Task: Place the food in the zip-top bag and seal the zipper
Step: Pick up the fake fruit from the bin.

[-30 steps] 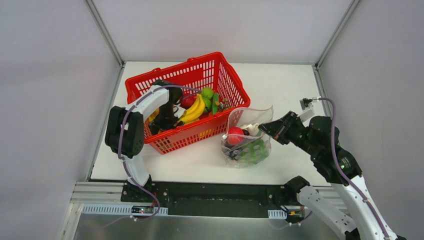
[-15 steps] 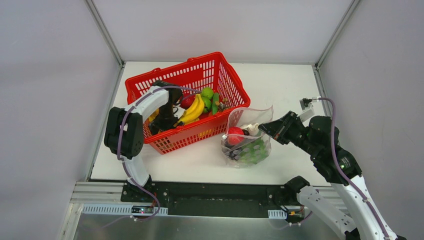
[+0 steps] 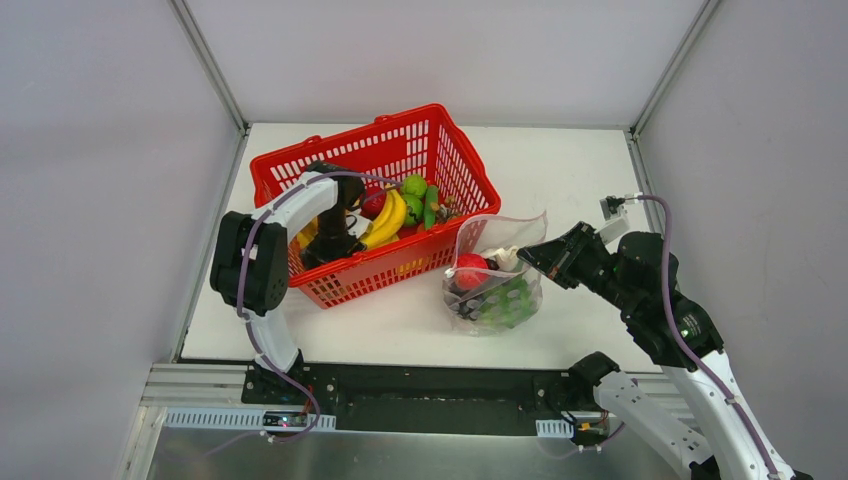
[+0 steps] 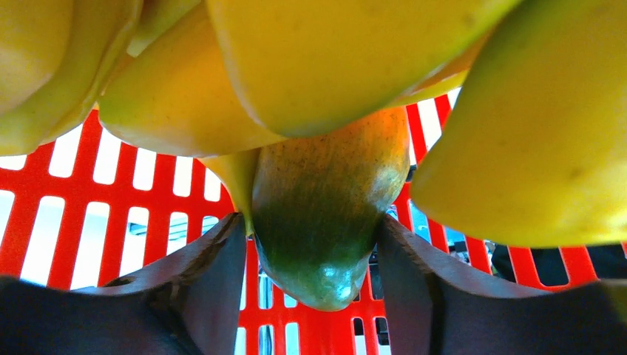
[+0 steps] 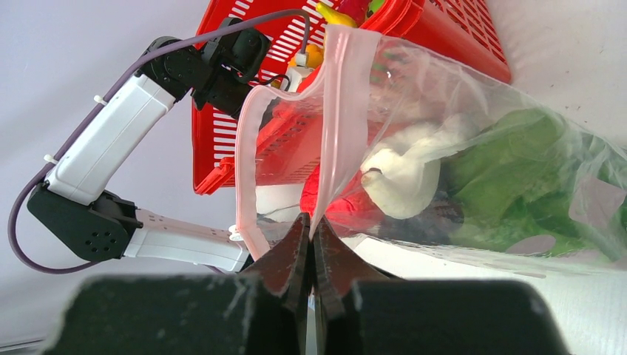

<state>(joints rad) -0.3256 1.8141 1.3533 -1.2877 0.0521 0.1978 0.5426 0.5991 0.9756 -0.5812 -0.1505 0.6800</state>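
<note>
The zip-top bag (image 3: 497, 283) stands open on the table right of the basket. It holds a red apple (image 3: 470, 268), white garlic (image 5: 407, 174), green lettuce (image 5: 532, 170) and something dark. My right gripper (image 5: 310, 222) is shut on the pink zipper (image 5: 340, 111) at the bag's right side, also seen from above (image 3: 530, 256). My left gripper (image 3: 335, 238) reaches down into the red basket (image 3: 290, 165). In the left wrist view its fingers (image 4: 214, 259) press both sides of a green and orange mango by the yellow bananas (image 3: 388, 218).
The basket also holds a round green fruit (image 3: 415, 185), a green cucumber (image 3: 431, 205) and a red piece (image 3: 375, 203). Its mesh wall (image 4: 74, 214) is just behind my left fingers. Grey walls close the table on three sides.
My left gripper has closed slightly on the mango in the basket. The right arm and the bag have not moved.
</note>
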